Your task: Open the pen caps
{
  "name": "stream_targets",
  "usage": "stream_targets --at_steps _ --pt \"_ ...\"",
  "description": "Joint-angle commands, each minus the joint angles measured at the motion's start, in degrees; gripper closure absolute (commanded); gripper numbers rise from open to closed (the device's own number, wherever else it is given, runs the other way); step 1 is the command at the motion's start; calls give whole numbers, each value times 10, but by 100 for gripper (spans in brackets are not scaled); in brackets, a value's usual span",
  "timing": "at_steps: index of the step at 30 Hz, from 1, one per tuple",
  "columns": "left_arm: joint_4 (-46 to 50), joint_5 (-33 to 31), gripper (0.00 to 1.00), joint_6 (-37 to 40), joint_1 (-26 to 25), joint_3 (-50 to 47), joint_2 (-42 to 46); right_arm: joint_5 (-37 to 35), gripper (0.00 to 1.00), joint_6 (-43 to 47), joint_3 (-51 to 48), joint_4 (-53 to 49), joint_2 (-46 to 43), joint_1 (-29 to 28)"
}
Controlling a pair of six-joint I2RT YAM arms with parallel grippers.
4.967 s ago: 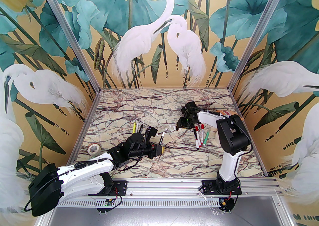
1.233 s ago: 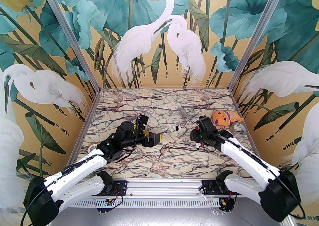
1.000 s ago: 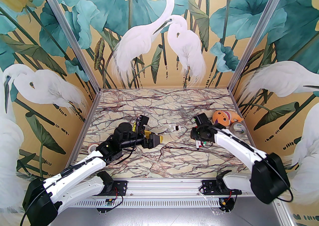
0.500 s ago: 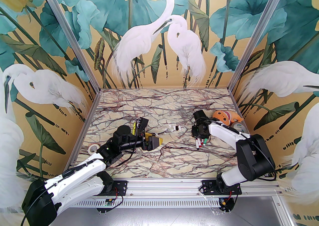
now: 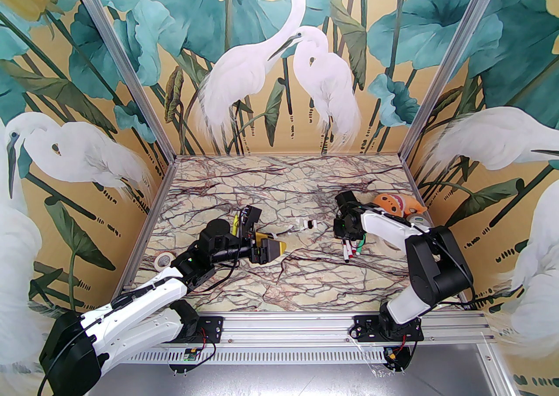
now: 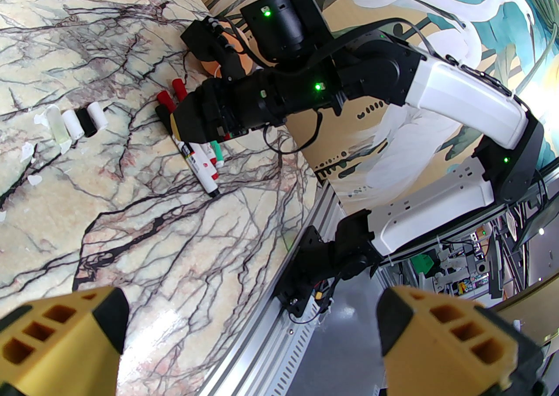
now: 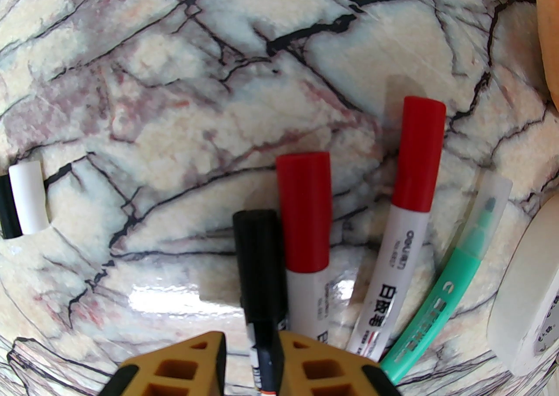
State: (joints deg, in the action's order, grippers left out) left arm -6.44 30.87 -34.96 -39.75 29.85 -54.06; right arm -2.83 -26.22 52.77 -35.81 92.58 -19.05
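Several markers lie side by side right of centre: one with a black cap [image 7: 257, 246], two with red caps [image 7: 303, 211] [image 7: 419, 154], and a green pen under a clear cap [image 7: 489, 202]. My right gripper [image 7: 253, 342] is low over them, partly open over the barrel of the black-capped marker [image 5: 346, 256] just behind its cap. Loose caps, white [image 7: 28, 198] and black [image 6: 86, 122], lie in a short row at mid-table [image 5: 307, 224]. My left gripper [image 5: 273, 250] hovers left of centre, open with nothing between its fingers [image 6: 61, 333].
A white tape roll [image 5: 163, 260] lies near the left edge. An orange toy [image 5: 391, 204] and a second tape roll [image 7: 533, 289] sit close to the right of the markers. Uncapped pens [image 5: 236, 222] lie behind the left wrist.
The right arm's elbow has swung in from the far right and stands upright while its gripper stayed low over the markers. The left gripper has drifted slightly toward me.
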Motion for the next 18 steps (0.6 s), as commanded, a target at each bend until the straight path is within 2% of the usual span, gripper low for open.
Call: stream_targets --at_steps 1,18 --pt "4 13 1 3 0 8 -5 -16 72 10 16 -6 10 0" --pt "-10 23 1 -2 0 13 -25 -5 71 7 43 3 57 -30"
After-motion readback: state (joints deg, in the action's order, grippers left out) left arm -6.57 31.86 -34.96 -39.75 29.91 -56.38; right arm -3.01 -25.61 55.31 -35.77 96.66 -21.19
